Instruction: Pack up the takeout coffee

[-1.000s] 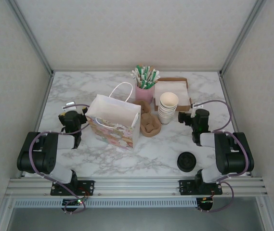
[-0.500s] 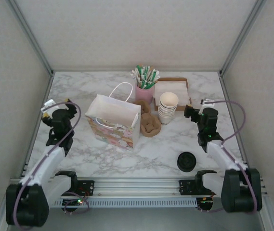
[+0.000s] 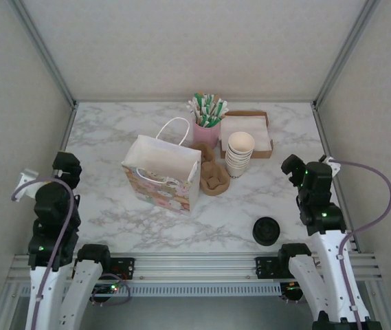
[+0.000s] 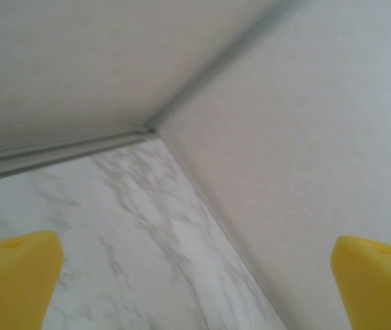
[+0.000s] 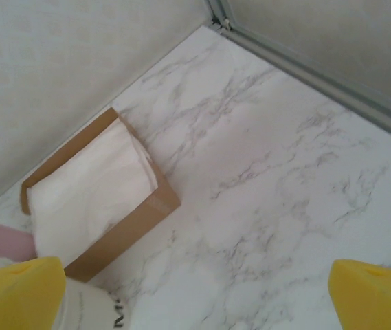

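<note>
The takeout coffee, a cup with a lid on it, is out of view. A stack of lidless cream cups (image 3: 240, 152) stands at mid-table, and a pile of black lids (image 3: 266, 230) lies near the front right. The white paper bag (image 3: 162, 175) stands open left of centre. My left gripper (image 3: 66, 163) is raised at the far left, open and empty, with its yellow fingertips (image 4: 16, 275) wide apart over bare marble. My right gripper (image 3: 293, 166) is raised right of the cup stack (image 5: 92, 309), open and empty (image 5: 195, 295).
A brown cup carrier (image 3: 214, 177) sits between the bag and the cups. A pink holder of wrapped sticks (image 3: 207, 124) and a brown napkin box (image 3: 247, 130) stand behind. The napkin box (image 5: 92, 192) lies ahead-left of the right gripper. Walls enclose the table.
Both arms have lifted from their folded pose and swung outward, the left gripper toward the left wall and the right gripper toward the right. Nothing on the table has moved.
</note>
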{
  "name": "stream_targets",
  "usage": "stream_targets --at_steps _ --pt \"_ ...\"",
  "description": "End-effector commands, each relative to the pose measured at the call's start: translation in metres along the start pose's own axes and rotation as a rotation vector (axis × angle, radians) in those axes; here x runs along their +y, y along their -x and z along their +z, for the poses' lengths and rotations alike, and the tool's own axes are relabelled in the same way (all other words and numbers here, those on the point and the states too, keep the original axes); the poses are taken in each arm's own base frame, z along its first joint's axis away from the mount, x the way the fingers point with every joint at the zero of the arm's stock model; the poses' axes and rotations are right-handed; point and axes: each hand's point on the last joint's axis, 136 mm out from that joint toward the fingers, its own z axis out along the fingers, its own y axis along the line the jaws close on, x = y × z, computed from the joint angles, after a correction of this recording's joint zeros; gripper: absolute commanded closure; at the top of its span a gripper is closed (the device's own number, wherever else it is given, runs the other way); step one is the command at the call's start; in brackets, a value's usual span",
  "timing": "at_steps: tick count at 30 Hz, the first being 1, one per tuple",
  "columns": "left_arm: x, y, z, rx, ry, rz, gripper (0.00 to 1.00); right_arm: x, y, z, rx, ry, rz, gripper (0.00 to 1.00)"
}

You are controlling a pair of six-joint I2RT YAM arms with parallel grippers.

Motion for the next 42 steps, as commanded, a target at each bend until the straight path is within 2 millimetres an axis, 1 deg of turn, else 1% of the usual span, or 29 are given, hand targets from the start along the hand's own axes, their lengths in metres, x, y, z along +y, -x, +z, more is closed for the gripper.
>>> stream_targets --at_steps 1,2,3,5,6,7,8,9,10,11,12,13,16,18,20,22,27,33,34,40,42 --pt "-0.059 -0.031 -0.01 0.247 -0.266 0.228 0.0 0.004 -0.013 -0.018 0.143 -0.003 0.047 0.01" --pt "-0.072 -0.045 -0.01 0.316 -0.335 0.283 0.0 0.009 -0.01 -0.023 0.159 0.014 0.046 0.01" --pt "-0.079 -0.059 -0.01 0.376 -0.383 0.319 0.0 0.015 -0.009 -0.026 0.178 0.031 0.045 0.01" --pt "-0.086 -0.077 -0.009 0.457 -0.44 0.345 0.0 0.031 -0.006 -0.033 0.218 0.091 0.031 0.01" --pt "-0.09 -0.085 -0.01 0.486 -0.475 0.355 0.0 0.04 -0.006 -0.037 0.249 0.125 0.018 0.05" --pt "-0.093 -0.09 -0.011 0.504 -0.506 0.359 0.0 0.047 -0.006 -0.039 0.276 0.149 0.005 0.12" --pt "-0.097 -0.093 -0.015 0.52 -0.542 0.359 0.0 0.052 -0.005 -0.042 0.311 0.152 -0.008 0.14" --pt "-0.101 -0.094 -0.018 0.528 -0.573 0.358 0.0 0.055 -0.006 -0.045 0.348 0.143 -0.024 0.18" --pt "-0.103 -0.096 -0.021 0.539 -0.593 0.347 0.0 0.056 -0.004 -0.046 0.375 0.13 -0.036 0.21" --pt "-0.103 -0.099 -0.022 0.551 -0.598 0.327 0.0 0.06 -0.003 -0.047 0.401 0.122 -0.05 0.25" --pt "-0.102 -0.102 -0.022 0.565 -0.6 0.307 0.0 0.063 -0.003 -0.047 0.427 0.119 -0.068 0.31" --pt "-0.101 -0.105 -0.023 0.578 -0.603 0.296 0.0 0.067 -0.001 -0.048 0.441 0.121 -0.078 0.33" --pt "-0.096 -0.111 -0.024 0.608 -0.59 0.303 0.0 0.087 0.004 -0.048 0.442 0.17 -0.125 0.48" --pt "-0.089 -0.111 -0.021 0.599 -0.554 0.315 0.0 0.104 0.009 -0.048 0.427 0.21 -0.178 0.53" --pt "-0.084 -0.109 -0.016 0.587 -0.514 0.304 0.0 0.116 0.011 -0.048 0.434 0.217 -0.222 0.53" --pt "-0.083 -0.11 -0.017 0.591 -0.513 0.3 0.0 0.126 0.01 -0.044 0.454 0.22 -0.251 0.53" --pt "-0.081 -0.11 -0.018 0.592 -0.512 0.288 0.0 0.144 -0.003 -0.028 0.526 0.208 -0.295 0.54" --pt "-0.081 -0.111 -0.018 0.594 -0.51 0.279 0.0 0.154 -0.01 -0.008 0.542 0.177 -0.297 0.54" --pt "-0.081 -0.111 -0.019 0.594 -0.51 0.28 0.0 0.155 -0.012 -0.005 0.547 0.174 -0.297 0.57" --pt "-0.079 -0.109 -0.018 0.586 -0.497 0.283 0.0 0.156 -0.021 0.011 0.574 0.133 -0.322 0.58" --pt "-0.079 -0.11 -0.017 0.587 -0.496 0.283 0.0 0.157 -0.024 0.015 0.584 0.133 -0.323 0.61"
